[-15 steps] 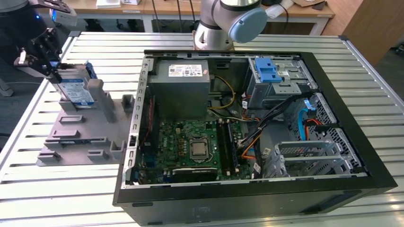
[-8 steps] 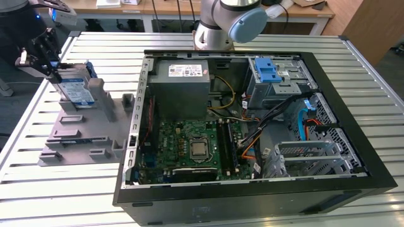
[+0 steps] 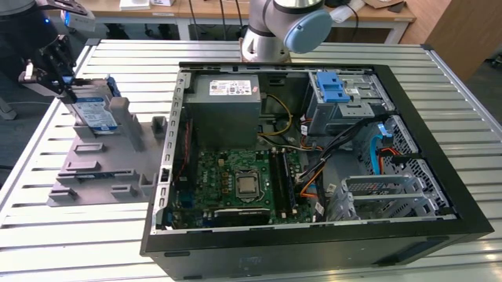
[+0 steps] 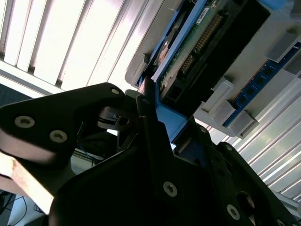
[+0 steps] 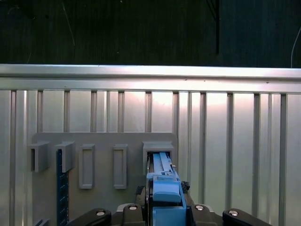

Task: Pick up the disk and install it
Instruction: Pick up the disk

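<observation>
Hand [image 3: 63,85] clenched on disk [image 3: 94,114], upright in grey holder [image 3: 98,170]; advice: lift straight, rails clear of slot walls

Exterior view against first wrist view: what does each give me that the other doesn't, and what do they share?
Exterior view: the open computer case with its motherboard, power supply and drive bay with a blue latch, plus the arm.
First wrist view: a look straight along the blue rail of the disk, and the table ending at its edge rail with dark floor beyond.
Both: the disk standing in the grey fixture on the slatted table, with the gripper at it.
</observation>
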Robot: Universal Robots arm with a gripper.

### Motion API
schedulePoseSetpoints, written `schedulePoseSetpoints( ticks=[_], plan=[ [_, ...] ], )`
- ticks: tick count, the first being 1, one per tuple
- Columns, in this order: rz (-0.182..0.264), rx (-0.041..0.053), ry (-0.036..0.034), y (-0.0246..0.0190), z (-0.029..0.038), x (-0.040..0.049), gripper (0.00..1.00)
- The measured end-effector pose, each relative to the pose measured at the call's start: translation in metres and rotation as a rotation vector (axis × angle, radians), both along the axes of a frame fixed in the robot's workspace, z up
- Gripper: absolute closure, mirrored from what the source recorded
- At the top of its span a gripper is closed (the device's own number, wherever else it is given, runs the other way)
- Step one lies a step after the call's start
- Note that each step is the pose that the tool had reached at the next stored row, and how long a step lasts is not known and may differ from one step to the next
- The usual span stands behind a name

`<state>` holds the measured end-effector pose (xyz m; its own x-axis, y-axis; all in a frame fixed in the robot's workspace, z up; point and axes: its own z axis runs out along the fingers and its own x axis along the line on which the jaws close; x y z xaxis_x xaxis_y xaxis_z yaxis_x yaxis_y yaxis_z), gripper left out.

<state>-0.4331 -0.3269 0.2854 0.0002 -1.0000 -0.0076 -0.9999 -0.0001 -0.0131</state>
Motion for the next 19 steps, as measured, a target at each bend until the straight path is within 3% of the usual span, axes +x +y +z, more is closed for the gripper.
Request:
schedulePoseSetpoints(
  ticks=[10,12,13,19],
  plan=[
    [0.0,-0.0011,0.0002,-0.0006,0.0001,0.0,0.63],
    [0.0,-0.0011,0.0001,-0.0006,0.0,0.0,0.62],
    [0.0,-0.0011,0.0001,-0.0006,0.0,0.0,0.56],
    [0.0,-0.0011,0.0001,-0.0006,0.0,0.0001,0.56]
  ],
)
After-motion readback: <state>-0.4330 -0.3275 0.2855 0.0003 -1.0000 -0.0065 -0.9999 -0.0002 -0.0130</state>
